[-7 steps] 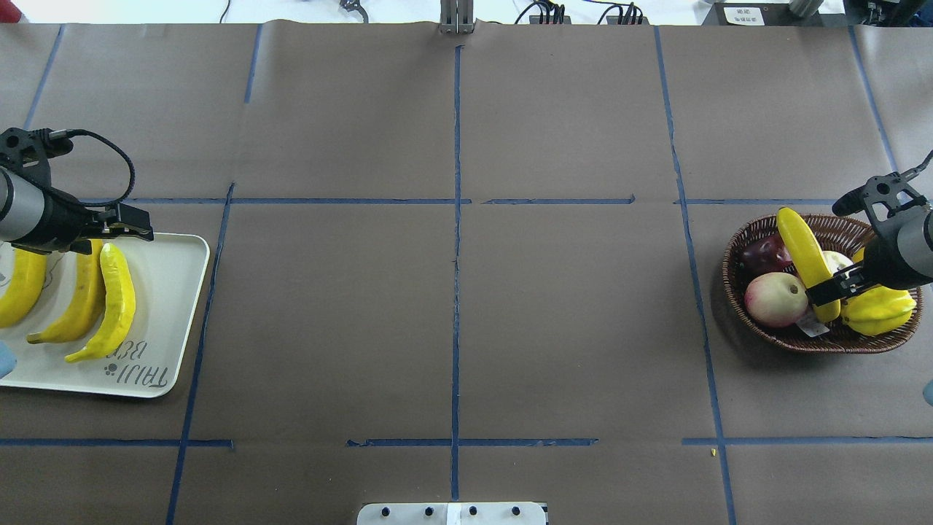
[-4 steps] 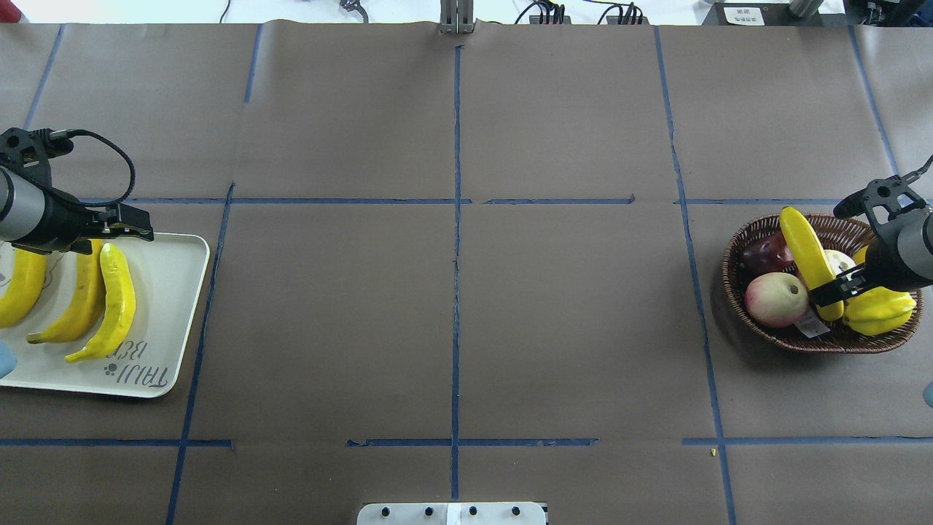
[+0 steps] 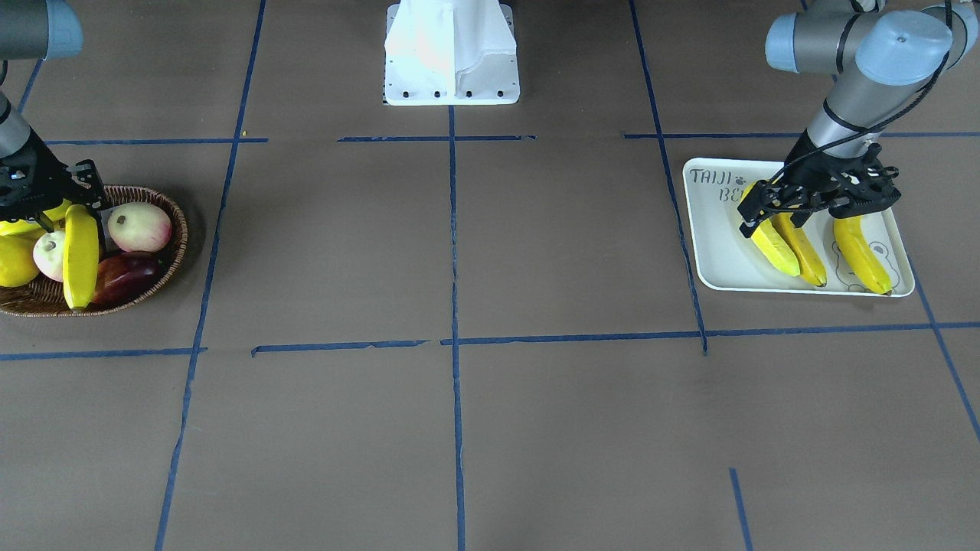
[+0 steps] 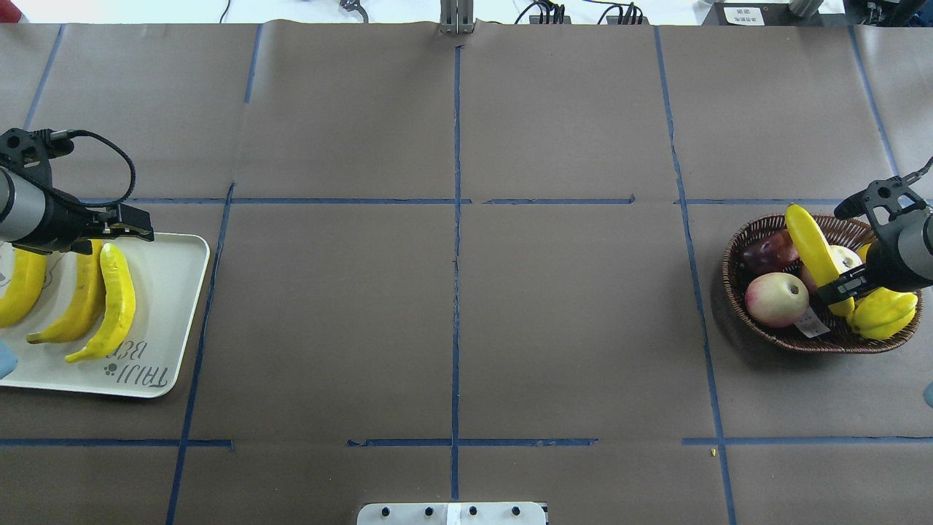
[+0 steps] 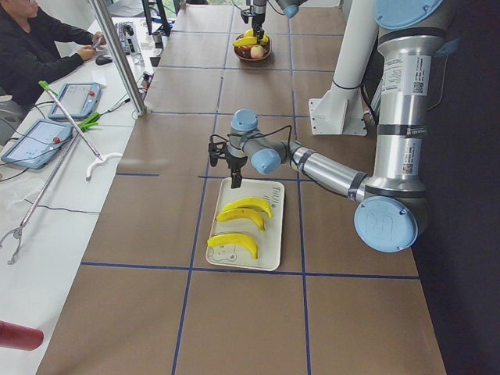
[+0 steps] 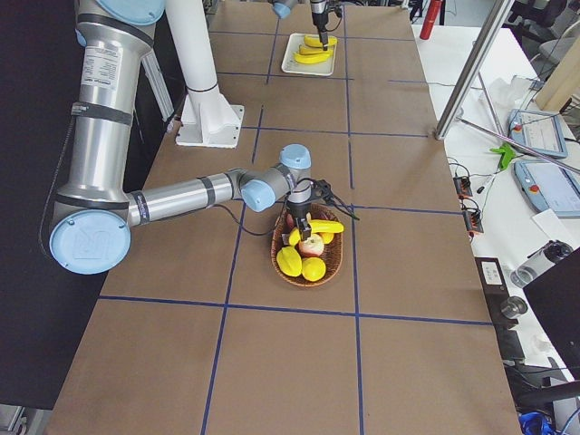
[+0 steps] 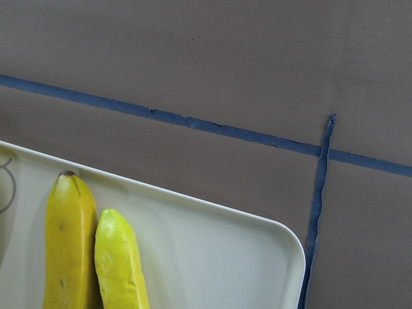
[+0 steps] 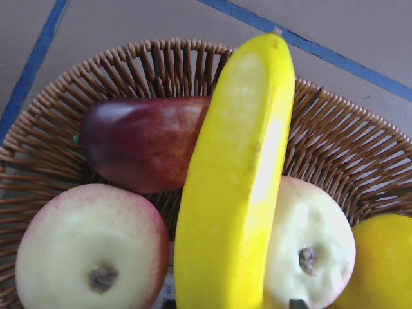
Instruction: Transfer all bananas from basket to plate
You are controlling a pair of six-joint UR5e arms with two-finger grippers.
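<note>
Three yellow bananas lie side by side on the white plate, also in the front view. My left gripper hovers over the plate's far edge, just above the bananas' ends, open and empty. A fourth banana slants across the brown wicker basket. My right gripper is closing on its lower end. The right wrist view shows this banana close up, above the other fruit.
The basket also holds a pink-white apple, a pale apple, a dark red fruit and a yellow-green pointed fruit. Blue tape lines cross the brown table between plate and basket. The robot's white base stands mid-table.
My right gripper has begun to close, and the banana has shifted slightly. My left gripper has stayed over the plate.
</note>
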